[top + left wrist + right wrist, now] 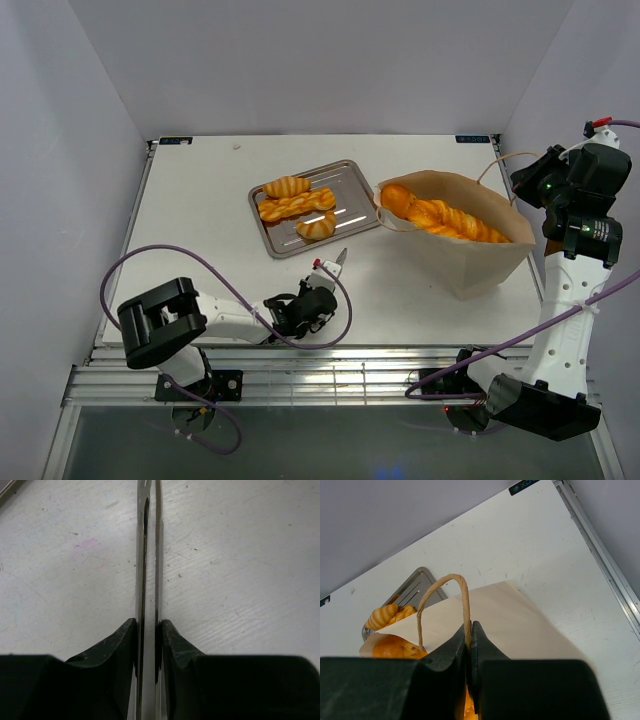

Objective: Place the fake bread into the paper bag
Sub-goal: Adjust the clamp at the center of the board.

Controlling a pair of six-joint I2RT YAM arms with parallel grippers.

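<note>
Left of paper bag [482, 262] — metal tray [350, 216] just beside; tongs [140, 580] near tray.

Glossy fake bread [445, 215], matt paper bag [482, 262], shiny metal tray [350, 205]

tabletop [200, 220]: white, scuffed, speckled; faint pink smudge shows in left wrist view
tray [348, 188]: silver, flat on tabletop, mid-far, sits skewed
bag [475, 262]: beige paper, upright right of tray, mouth facing up, lip just beside tray's right corner
</note>
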